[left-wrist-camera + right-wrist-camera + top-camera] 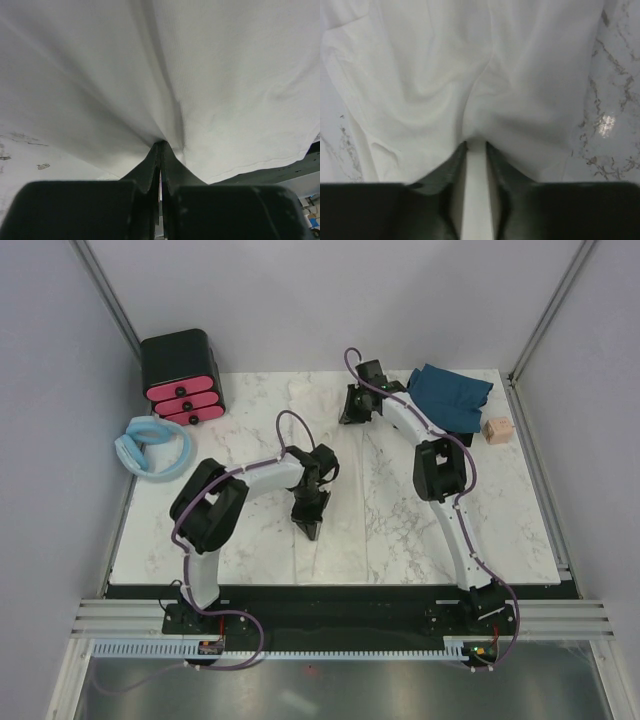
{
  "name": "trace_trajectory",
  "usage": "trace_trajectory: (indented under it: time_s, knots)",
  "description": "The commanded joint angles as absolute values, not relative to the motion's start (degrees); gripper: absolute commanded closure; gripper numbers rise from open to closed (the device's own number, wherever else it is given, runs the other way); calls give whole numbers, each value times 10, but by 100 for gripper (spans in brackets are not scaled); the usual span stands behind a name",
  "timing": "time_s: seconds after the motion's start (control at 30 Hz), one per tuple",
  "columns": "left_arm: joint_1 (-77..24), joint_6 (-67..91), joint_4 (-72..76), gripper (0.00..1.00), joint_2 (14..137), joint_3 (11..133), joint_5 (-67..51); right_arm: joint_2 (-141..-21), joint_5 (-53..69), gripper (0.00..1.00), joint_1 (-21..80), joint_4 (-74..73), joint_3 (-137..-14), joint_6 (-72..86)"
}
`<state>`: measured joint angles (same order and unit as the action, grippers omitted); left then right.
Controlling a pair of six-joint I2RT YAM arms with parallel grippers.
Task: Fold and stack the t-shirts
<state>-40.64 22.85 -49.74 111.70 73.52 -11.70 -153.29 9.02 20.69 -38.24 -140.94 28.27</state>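
Left hand (308, 525): low over the middle of the tabletop (480, 520), a little toward the near edge. In its wrist view the fingers (150, 167) are pressed together on a pinch of the cream-white t-shirt (200, 75), with creases running in to the tips.

Right hand (355, 410): near the far edge, about mid-width. Its fingers (455, 165) are slightly open at a fold of the same shirt, and a narrow pale strip shows between them.

Cream-white t-shirt: fills both wrist views, lying on the marble with soft wrinkles. A hemmed edge shows in the left wrist view. From above it hardly stands out against the pale stone, so I cannot trace its outline there.

Teal t-shirt (450, 392): bunched at the far right corner, just behind the right arm, apart from the white one.

Wooden block (497, 430): by the right edge, just beside the teal cloth.

Black box (182, 377): at the far left corner, pink drawer fronts facing the tabletop.

Pale blue ring (152, 448): off the left edge, just in front of the box.
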Motion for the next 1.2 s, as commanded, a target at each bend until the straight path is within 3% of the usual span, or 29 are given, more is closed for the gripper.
trace_trajectory:
  time_s: [0.0, 0.17, 0.5, 0.67, 0.9, 1.17]
  knots:
    - [-412, 234, -475, 98, 1170, 751, -57, -1550, 85, 59, 186, -344, -1404, 272]
    - [-402, 245, -475, 90, 1159, 782, -2, -1457, 116, 50, 184, -266, -1337, 258]
    - [-391, 221, -475, 85, 1057, 852, -7, -1256, 150, 48, 171, -267, -1257, 244]
    - [-378, 229, -499, 84, 984, 803, -10, -1130, 144, 47, 169, -334, -1114, 228]
    - [-322, 245, -440, 81, 904, 624, -102, -945, 160, 46, 210, -324, -734, 251]
    - [-313, 246, -421, 68, 931, 606, -169, -853, 190, 42, 274, -314, -565, 289]
